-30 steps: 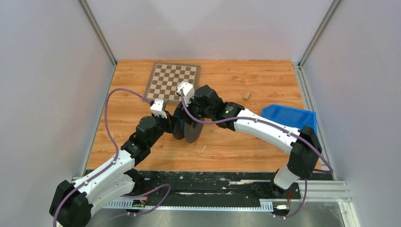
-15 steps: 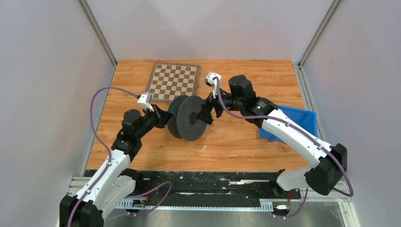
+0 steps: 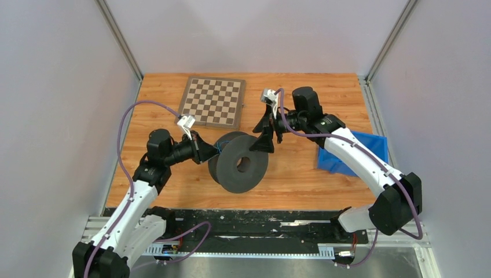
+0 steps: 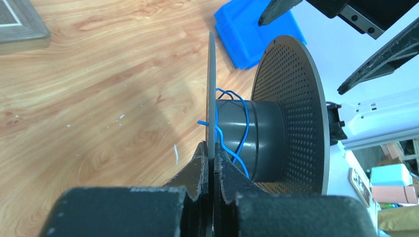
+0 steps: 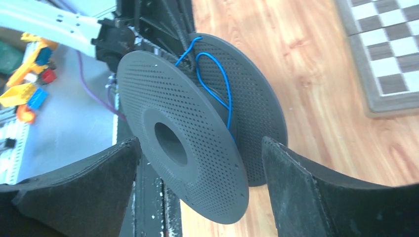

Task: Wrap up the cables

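Toward 9 o'clock of the tabletop (image 3: 301,179), the left fingers (image 3: 200,152) are closed tight on the thin rim of one flange of a dark grey spool (image 3: 243,168). In the left wrist view, the left fingers (image 4: 200,163) pinch that flange edge-on with no gap to either side. The spool sits near the middle of the tabletop with its axis tilted and its perforated near flange facing 5 o'clock; whether it touches the wood cannot be told. The cable (image 4: 242,128), a very thin blue wire, lies in a few loose turns around the spool's core between the two flanges, with one short end poking out past the gripped flange. A chessboard (image 3: 212,102) lies at 11 o'clock of the spool. At 2 o'clock of the spool, the right fingers (image 3: 265,143) are spread wide and hold nothing. In the right wrist view, the right fingers (image 5: 99,182) stand either side of the spool (image 5: 183,143) with the cable (image 5: 220,79) behind its near flange. A blue bin (image 3: 353,152) rests at 3 o'clock, under the right arm.
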